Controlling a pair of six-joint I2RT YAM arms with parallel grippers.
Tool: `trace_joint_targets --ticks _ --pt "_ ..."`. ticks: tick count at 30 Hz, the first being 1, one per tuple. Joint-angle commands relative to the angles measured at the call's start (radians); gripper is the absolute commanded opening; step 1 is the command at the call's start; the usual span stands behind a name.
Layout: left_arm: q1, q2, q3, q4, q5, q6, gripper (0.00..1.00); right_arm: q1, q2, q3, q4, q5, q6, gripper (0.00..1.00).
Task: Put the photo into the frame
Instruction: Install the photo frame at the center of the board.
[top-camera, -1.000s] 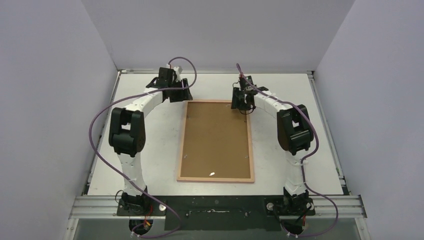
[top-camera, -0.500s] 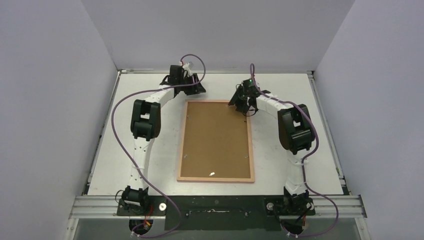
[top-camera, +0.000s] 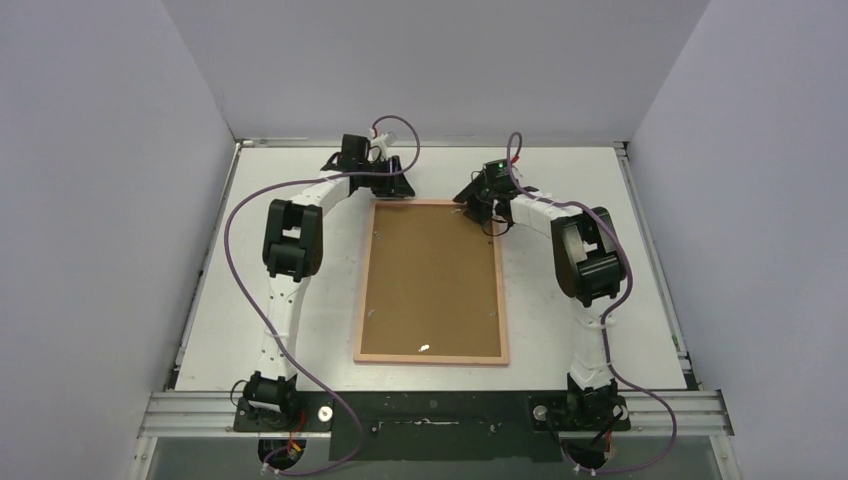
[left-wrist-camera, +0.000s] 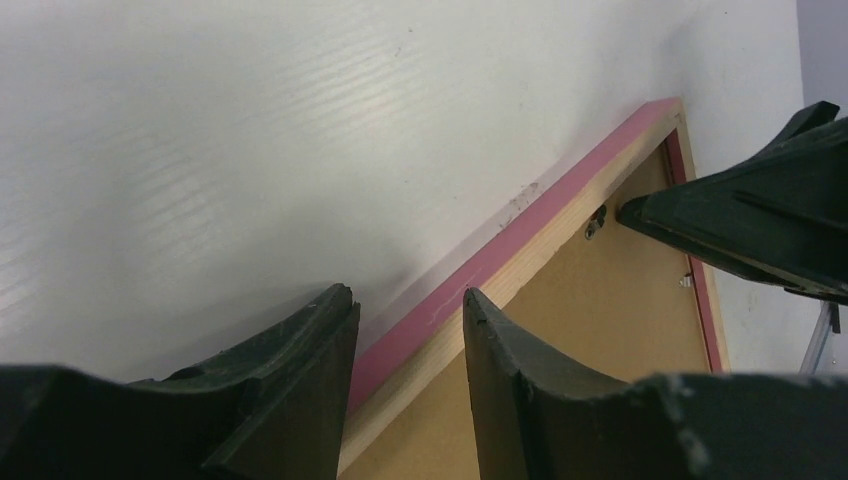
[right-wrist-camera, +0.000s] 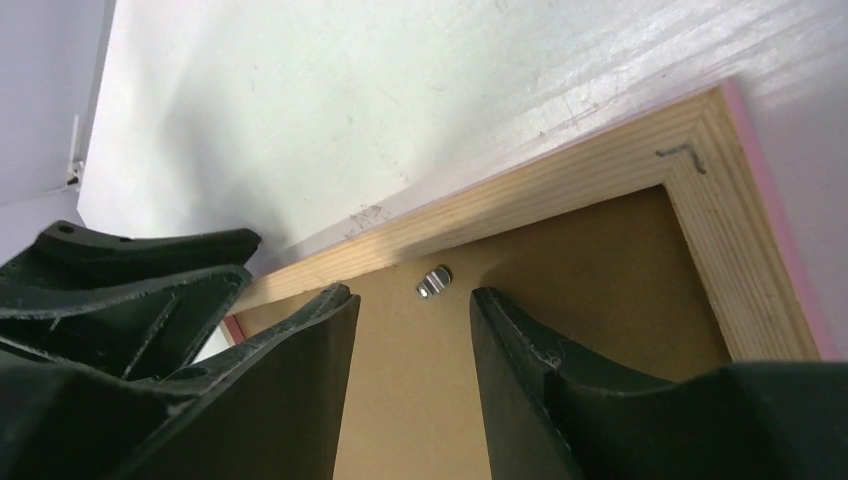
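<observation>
Where the thin rectangular picture frame (top-camera: 430, 359) lies flat at the middle of the white table (top-camera: 535, 320), its light wood back faces up. Pink shows along its outer and inner edges, and a brown fibreboard backing panel (top-camera: 430, 280) fills it. Both arms reach to its far end. The left gripper (left-wrist-camera: 405, 300) sits by the far left corner, its black fingers partly apart and straddling the far rail, one over the table and one over the panel. Whether they pinch the rail I cannot tell. The right gripper (right-wrist-camera: 412, 295) hangs over the panel just inside the far rail, towards the right corner. Its jaws are about half open and hold nothing, and a small metal turn-clip (right-wrist-camera: 434, 280) shows in the gap beyond the tips. A small white fleck (top-camera: 424, 348) lies on the panel close to its near edge.
</observation>
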Motion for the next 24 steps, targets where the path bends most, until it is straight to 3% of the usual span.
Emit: trace_joint_targets --ticks 1,11,24 --pt "-0.003 -0.049 -0.012 -0.007 0.085 0.036 0.41 0.009 0.015 -0.016 0.064 0.028 0.061 0.46" --pt "-0.004 -0.06 -0.061 -0.009 0.101 0.054 0.4 0.015 0.049 -0.029 0.099 0.023 0.116 0.46" --pt "-0.003 -0.062 -0.081 -0.021 0.103 0.062 0.37 0.02 0.077 -0.037 0.188 0.015 0.069 0.46"
